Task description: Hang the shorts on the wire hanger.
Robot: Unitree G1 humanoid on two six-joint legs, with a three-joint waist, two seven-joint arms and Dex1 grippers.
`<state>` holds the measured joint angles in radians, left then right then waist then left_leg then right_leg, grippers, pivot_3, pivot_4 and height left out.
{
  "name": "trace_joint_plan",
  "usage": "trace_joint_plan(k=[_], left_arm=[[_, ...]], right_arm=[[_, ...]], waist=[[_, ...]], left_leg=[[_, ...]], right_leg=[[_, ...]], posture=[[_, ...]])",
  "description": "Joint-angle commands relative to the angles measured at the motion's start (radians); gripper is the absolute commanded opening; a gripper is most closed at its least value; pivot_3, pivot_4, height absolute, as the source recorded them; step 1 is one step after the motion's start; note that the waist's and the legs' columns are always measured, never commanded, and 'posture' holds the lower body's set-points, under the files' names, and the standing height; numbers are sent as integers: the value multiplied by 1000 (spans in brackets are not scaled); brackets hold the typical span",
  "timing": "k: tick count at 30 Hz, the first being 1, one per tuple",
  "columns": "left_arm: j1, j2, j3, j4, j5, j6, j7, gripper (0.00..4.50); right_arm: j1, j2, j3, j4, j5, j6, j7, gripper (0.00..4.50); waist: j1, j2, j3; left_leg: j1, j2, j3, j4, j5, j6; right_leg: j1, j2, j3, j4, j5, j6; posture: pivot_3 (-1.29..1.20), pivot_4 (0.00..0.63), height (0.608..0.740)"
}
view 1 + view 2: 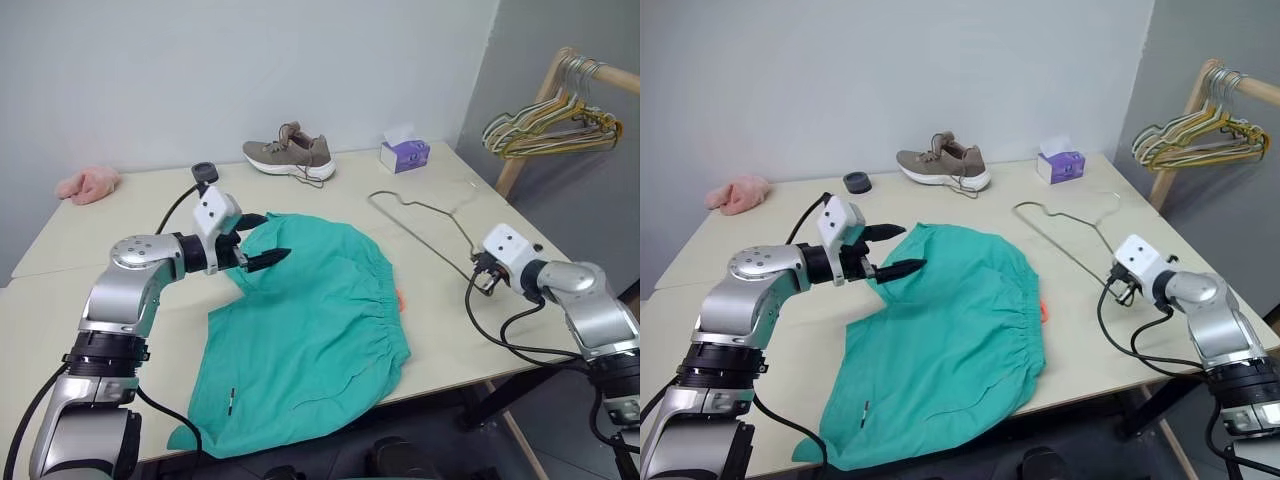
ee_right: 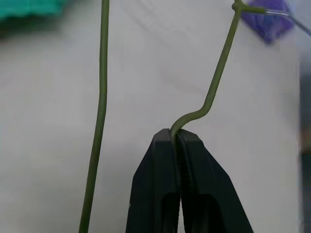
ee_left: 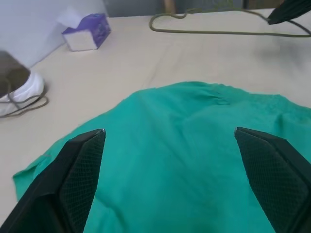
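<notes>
The teal-green shorts [image 1: 310, 330] lie spread flat on the table, waistband toward the right. My left gripper [image 1: 272, 238] hovers open well above their far left edge, and the left wrist view shows its two fingers [image 3: 77, 170] wide apart over the cloth [image 3: 184, 160]. The thin olive-green wire hanger [image 1: 420, 235] is being lifted off the table to the right of the shorts. My right gripper [image 1: 484, 280] is at the hanger's near end. In the right wrist view this gripper [image 2: 174, 138] is shut on a bend of the wire [image 2: 101, 97].
At the back of the table [image 1: 90, 250] are a brown shoe [image 1: 290, 155], a purple tissue box [image 1: 404, 153], a small black round object [image 1: 205, 172] and a pink fluffy cloth [image 1: 88, 183]. A bunch of hangers [image 1: 550, 125] hangs on a wooden rack beyond the right edge.
</notes>
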<state>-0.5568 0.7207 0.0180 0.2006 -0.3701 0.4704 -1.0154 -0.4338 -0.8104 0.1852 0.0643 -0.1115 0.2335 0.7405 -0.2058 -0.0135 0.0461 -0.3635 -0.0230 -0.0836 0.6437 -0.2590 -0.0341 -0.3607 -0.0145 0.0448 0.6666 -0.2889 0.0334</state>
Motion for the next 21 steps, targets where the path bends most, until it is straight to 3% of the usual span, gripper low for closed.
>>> trace_joint_plan(k=[1,9,21], left_arm=[[-43,45,31,14,-69,128,-80,4500],[38,145,-56,-128,-138,287,-294,4500],[113,157,-119,-262,-141,302,-360,4500]], right_arm=[[-75,-34,78,-56,-118,-256,31,41],[-196,-8,151,-8,-243,-574,18,41],[-232,50,131,-26,-227,-649,45,41]], waist=[[-8,0,0],[-15,0,1],[-15,0,1]], left_leg=[[0,0,0,0,0,0],[-1,-1,0,0,0,0],[0,-1,-1,1,0,0]], right_leg=[[0,0,0,0,0,0],[0,-2,1,0,0,0],[-1,-2,1,5,-1,-2]], posture=[[-239,0,740],[-241,0,740],[-247,0,740]])
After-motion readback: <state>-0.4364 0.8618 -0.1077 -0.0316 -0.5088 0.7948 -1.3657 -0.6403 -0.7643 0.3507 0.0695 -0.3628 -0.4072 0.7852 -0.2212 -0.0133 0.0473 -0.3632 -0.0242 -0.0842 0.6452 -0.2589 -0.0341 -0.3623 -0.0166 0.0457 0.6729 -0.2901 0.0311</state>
